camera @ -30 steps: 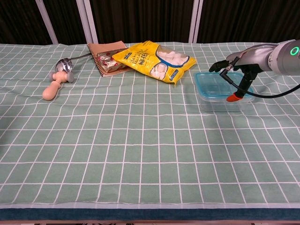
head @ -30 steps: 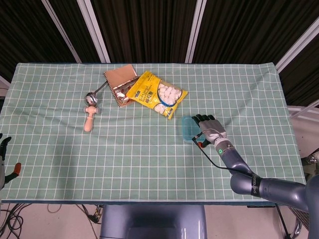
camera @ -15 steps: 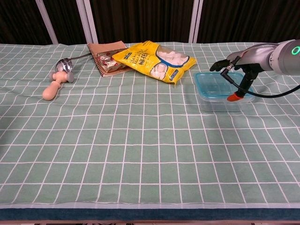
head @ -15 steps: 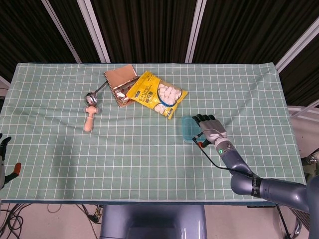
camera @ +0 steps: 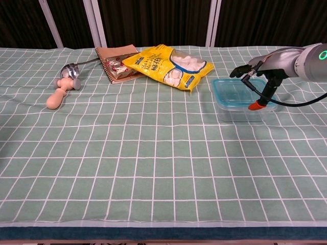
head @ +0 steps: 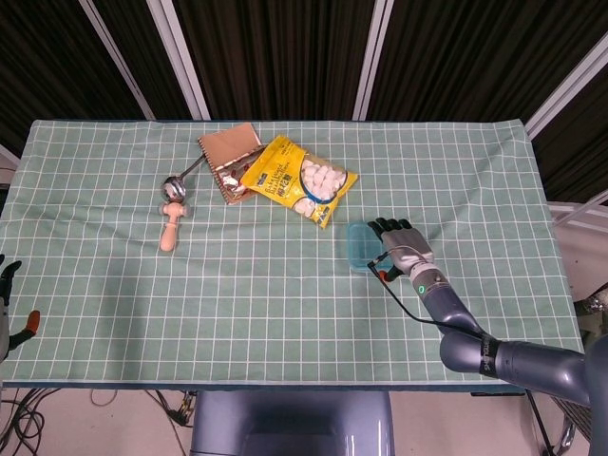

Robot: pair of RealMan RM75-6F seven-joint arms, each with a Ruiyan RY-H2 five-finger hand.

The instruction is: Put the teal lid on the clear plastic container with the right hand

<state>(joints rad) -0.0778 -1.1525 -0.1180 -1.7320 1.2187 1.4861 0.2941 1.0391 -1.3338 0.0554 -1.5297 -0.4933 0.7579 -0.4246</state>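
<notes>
Gridded green cloth [camera: 153, 153] under lidded clear plastic container [camera: 240, 109]

A table under a green checked cloth [camera: 153, 168] carries a yellow snack bag [camera: 171, 65] (brown notebook [camera: 116, 57] and spoon [camera: 64, 84] to its left, clear plastic container [camera: 240, 102] to its right).

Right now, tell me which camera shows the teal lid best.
The chest view: the teal lid shows nearly whole on the clear plastic container, with the right hand above its far edge. In the head view that hand covers most of the lid.
</notes>
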